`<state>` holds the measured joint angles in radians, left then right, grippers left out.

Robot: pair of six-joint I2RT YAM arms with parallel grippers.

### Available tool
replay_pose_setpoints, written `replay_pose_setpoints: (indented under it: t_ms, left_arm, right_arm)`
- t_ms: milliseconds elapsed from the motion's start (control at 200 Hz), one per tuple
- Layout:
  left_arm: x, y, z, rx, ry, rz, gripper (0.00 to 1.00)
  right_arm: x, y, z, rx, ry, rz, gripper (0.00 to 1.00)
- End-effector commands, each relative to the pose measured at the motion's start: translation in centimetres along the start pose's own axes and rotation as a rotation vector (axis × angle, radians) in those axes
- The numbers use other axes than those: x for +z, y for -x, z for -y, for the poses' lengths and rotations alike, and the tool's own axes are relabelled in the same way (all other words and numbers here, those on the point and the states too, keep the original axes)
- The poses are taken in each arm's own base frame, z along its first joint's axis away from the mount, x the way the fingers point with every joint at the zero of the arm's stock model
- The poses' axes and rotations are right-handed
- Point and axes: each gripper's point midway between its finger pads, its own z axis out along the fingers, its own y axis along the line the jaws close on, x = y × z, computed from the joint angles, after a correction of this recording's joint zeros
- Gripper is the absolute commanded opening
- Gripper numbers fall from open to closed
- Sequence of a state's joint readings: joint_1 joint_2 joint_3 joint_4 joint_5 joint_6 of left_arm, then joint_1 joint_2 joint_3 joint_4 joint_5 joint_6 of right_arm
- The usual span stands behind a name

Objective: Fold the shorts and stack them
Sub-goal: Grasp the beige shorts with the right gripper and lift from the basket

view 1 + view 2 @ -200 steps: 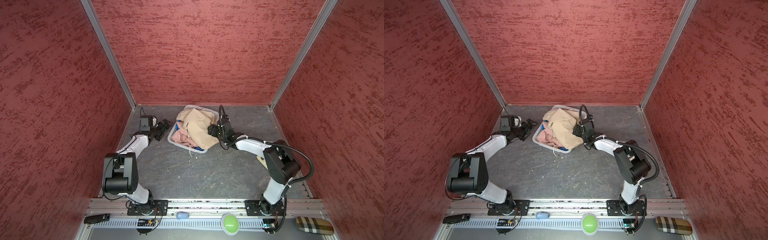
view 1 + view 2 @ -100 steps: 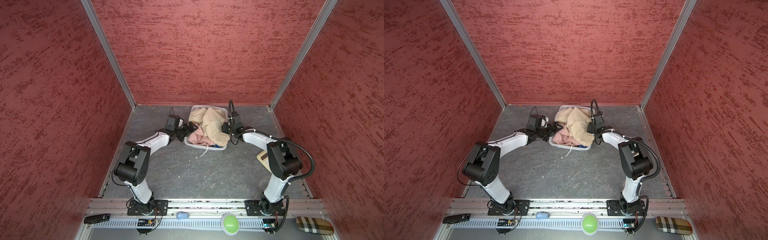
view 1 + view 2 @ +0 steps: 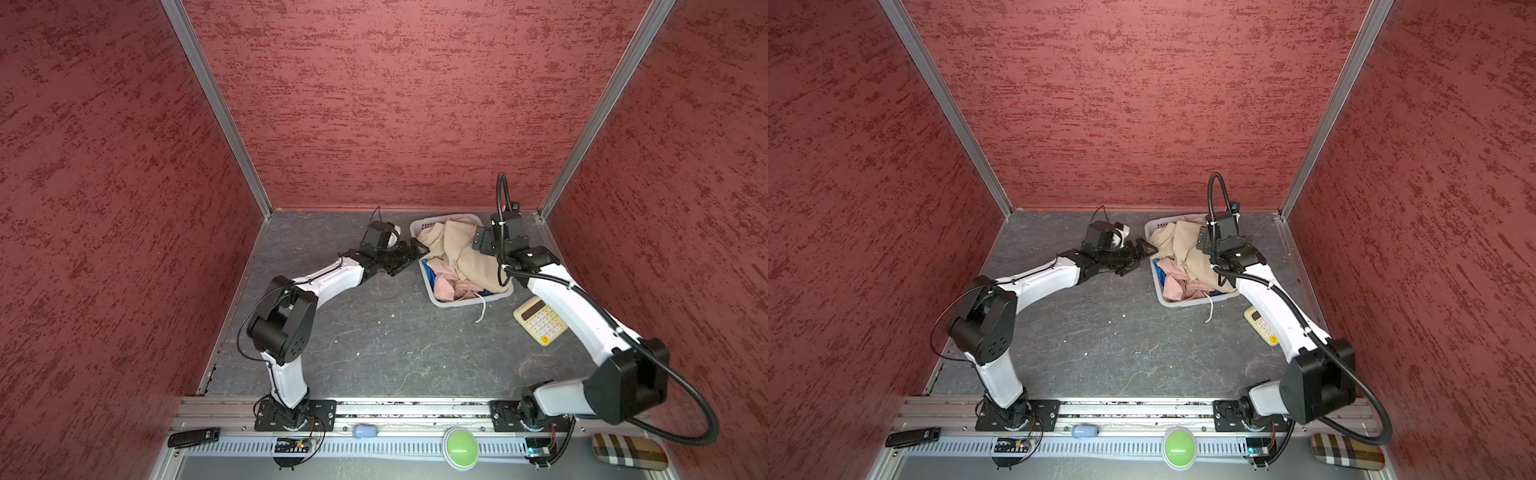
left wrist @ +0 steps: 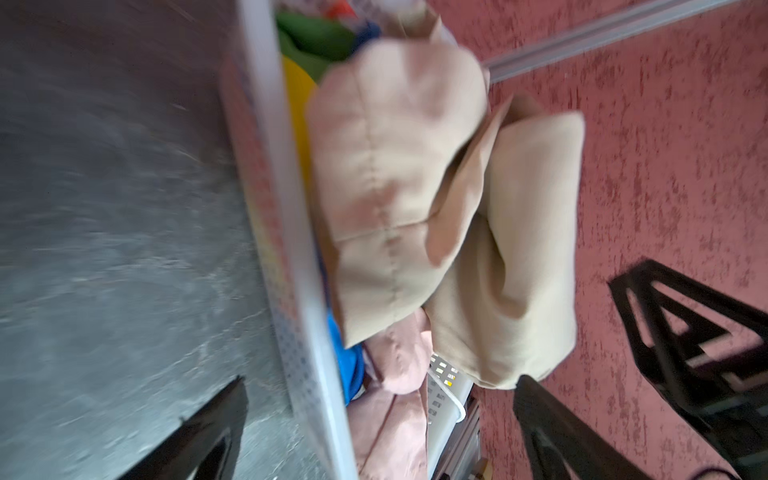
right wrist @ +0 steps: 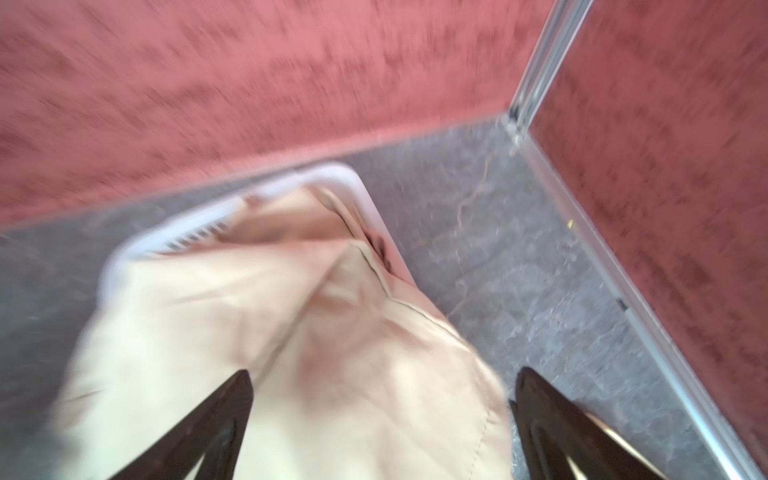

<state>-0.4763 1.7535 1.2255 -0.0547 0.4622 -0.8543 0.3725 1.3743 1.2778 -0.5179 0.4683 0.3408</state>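
Basket (image 3: pixel 468 302) of shorts (image 3: pixel 465 249) slid right, clearing table (image 3: pixel 374 345) centre.

The white left arm with black joints (image 3: pixel 328 278) is stretched forward and inward, its forearm held low and nearly level. The black left gripper (image 3: pixel 409 254) is rolled onto its side, with the jaws spread wide. The white right arm with black joints (image 3: pixel 569 303) is bent sharply at the elbow and reached forward. The black right gripper (image 5: pixel 382 399) is slanted over the basket, jaws held wide apart, nothing clamped.
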Motion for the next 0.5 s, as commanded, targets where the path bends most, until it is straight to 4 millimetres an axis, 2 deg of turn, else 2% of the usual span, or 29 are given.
replay_pose_setpoints:
  t_ms: [0,85,130,250,351,496]
  left_arm:
    - [-5.2,3.0,-0.7,-0.006,0.024,0.109,0.99]
    - [-8.1,4.1,-1.7,-0.032,0.033,0.161,0.99]
    - [-9.2,4.3,-2.1,-0.038,0.034,0.179,0.99]
    - [-10.7,4.0,-3.2,-0.053,0.046,0.190,0.99]
    - [-10.6,3.2,-4.2,-0.071,0.053,0.173,0.99]
    - [-10.4,1.7,-4.4,-0.088,0.025,0.140,0.99]
  right_arm:
    - [-2.5,-0.4,-3.6,-0.073,0.022,0.014,0.99]
    - [-3.4,-2.4,-9.3,-0.129,0.151,-0.020,0.99]
    - [-2.8,-4.7,-12.2,-0.185,0.198,-0.070,0.96]
    - [-1.0,-9.4,-17.1,-0.302,0.258,-0.177,0.89]
    - [1.2,-12.8,-19.0,-0.352,0.259,-0.262,0.89]
    - [4.2,-15.1,-17.5,-0.392,0.120,-0.295,0.87]
